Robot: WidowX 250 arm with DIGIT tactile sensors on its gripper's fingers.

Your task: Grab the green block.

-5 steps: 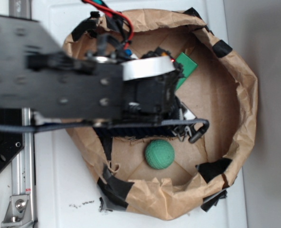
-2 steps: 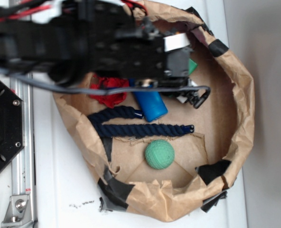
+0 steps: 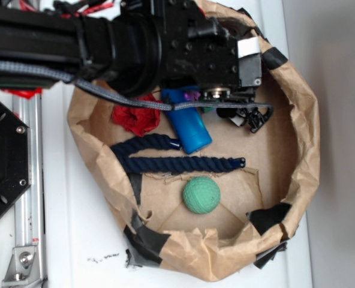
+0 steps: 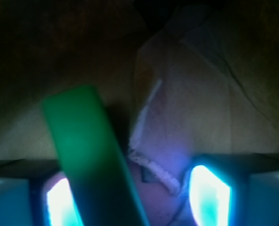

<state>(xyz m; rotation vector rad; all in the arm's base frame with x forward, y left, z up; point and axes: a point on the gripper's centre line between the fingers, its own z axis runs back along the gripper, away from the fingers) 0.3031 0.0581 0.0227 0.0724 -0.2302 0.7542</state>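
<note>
The green block [image 4: 85, 150] fills the lower left of the wrist view as a flat, smooth slab leaning across the gap between my fingers. It lies close against the left glowing pad [image 4: 61, 205]. The right pad [image 4: 210, 195] stands well apart from it. My gripper [image 4: 135, 200] is open around the block. From the exterior view, the gripper [image 3: 222, 96] hangs over the upper part of the paper-lined basin, and the arm hides the green block there.
Inside the crumpled brown paper basin [image 3: 303, 138] lie a blue bottle [image 3: 188, 123], a red cloth [image 3: 137, 117], a navy rope [image 3: 171, 157] and a round green ball [image 3: 201, 195]. Creased, torn brown paper [image 4: 177, 117] lies under the gripper.
The arm has swung from the basin's middle to its upper part, uncovering the bottle, rope and red cloth. The green block, seen earlier beside the gripper, is now covered by it.
</note>
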